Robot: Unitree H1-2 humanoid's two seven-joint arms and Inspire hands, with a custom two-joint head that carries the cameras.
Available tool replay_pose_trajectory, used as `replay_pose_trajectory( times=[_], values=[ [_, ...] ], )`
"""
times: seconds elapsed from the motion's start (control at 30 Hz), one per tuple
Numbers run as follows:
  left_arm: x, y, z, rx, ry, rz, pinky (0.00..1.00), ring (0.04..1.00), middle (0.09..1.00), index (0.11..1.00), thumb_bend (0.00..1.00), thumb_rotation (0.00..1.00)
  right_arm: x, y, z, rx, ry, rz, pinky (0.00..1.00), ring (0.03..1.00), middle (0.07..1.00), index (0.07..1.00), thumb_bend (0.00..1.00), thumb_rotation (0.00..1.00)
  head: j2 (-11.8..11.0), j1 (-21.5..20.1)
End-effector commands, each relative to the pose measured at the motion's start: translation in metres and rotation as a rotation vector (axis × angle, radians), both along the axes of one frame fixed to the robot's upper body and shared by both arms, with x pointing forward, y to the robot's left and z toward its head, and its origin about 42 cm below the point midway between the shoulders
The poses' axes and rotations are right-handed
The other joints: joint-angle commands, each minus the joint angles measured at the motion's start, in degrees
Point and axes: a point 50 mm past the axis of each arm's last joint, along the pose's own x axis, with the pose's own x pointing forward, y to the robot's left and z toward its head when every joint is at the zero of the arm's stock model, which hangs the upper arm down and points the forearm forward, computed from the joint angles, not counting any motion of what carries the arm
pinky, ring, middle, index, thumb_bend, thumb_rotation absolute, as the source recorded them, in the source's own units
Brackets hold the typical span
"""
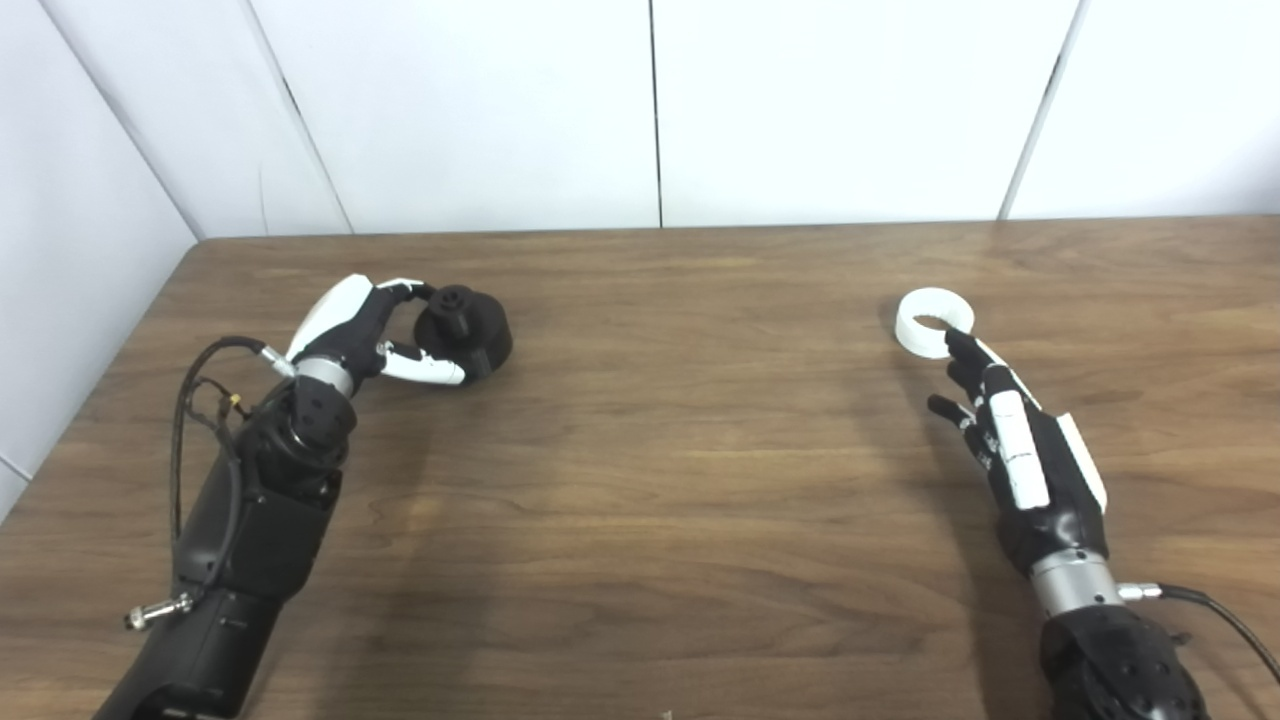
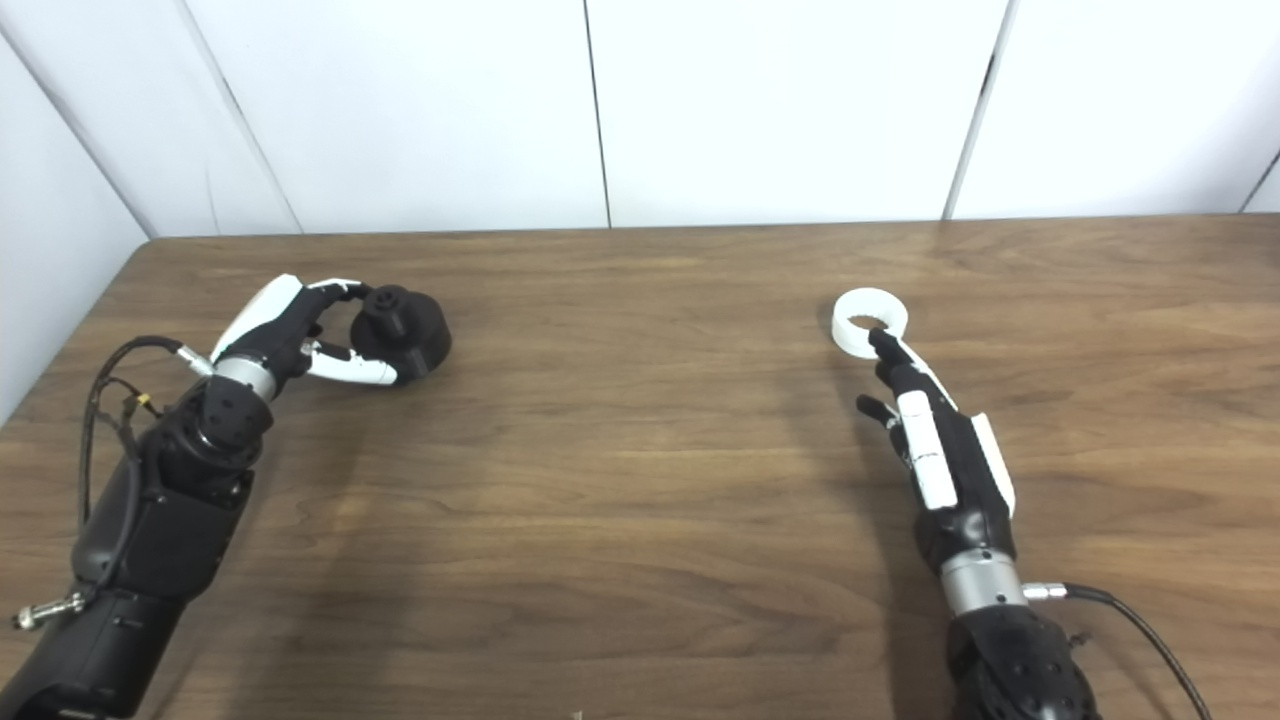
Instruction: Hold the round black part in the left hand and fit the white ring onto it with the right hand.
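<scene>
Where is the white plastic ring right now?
The white plastic ring lies flat on the wooden table, on the right side, just beyond the right hand, whose fingertips reach its near edge.

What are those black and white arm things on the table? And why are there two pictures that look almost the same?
Those are the two arms of a robot shaped a bit like a person. Each arm ends in a hand with fingers and a thumb. The two pictures come from two cameras side by side on the robot's head, like two eyes, so they show the same scene from spots slightly apart.

On the brown wooden table lie two small things. The left hand has its fingers curled around a round black part that sits on the table; I cannot tell how firmly it grips. On the other side, the right hand lies stretched out, with a fingertip reaching the rim of a white ring. It has not picked the ring up. The ring is meant to go onto the black part.
</scene>
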Motion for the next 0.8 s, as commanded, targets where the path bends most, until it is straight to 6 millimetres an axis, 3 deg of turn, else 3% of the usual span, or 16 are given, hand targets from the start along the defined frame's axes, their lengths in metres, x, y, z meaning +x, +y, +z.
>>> replay_pose_trajectory(
  times=[0.0, 0.3, 0.77],
  values=[
    [0.0156, 0.0041, 0.0339, 0.036, -0.119, -0.011, 0.86, 0.957, 0.930, 0.837, 0.89, 0.23, 0.0043, 0.0021, 0.0200, -0.002, -0.106, 0.002, 0.85, 0.954, 0.941, 0.879, 0.57, 0.92, 0.07, 0.03],
    [0.0176, 0.0000, 0.0308, 0.047, -0.123, -0.013, 0.85, 0.943, 0.913, 0.840, 0.90, 0.24, 0.0056, -0.0023, 0.0208, -0.005, -0.113, 0.004, 0.88, 0.958, 0.944, 0.878, 0.58, 0.92, 0.19, -0.24],
    [0.0175, -0.0016, 0.0255, 0.064, -0.148, -0.014, 0.81, 0.923, 0.893, 0.719, 0.90, 0.20, 0.0053, -0.0048, 0.0223, 0.012, -0.110, 0.004, 0.87, 0.963, 0.946, 0.882, 0.57, 0.92, 0.43, -0.31]
  ],
)
